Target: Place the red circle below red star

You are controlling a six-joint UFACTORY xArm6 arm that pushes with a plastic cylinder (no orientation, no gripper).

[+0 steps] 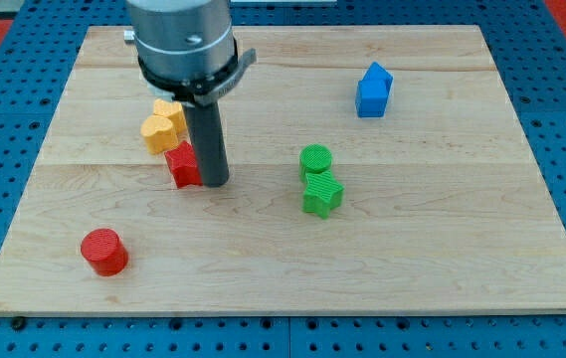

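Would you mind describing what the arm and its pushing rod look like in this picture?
Only the arm's lower end shows. It is a wide grey metallic cylinder with a black ribbed collar around its base and a small grey tab sticking out on the view's right. From it hangs a straight dark grey round rod, smooth and unmarked, ending at my tip. No cables or labels are visible.

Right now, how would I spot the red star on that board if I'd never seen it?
Find the dark rod coming down at the wooden board's upper left. My tip ends right beside the red star, on its right. The yellow block touching it above is yellow; the red circle sits far below-left.
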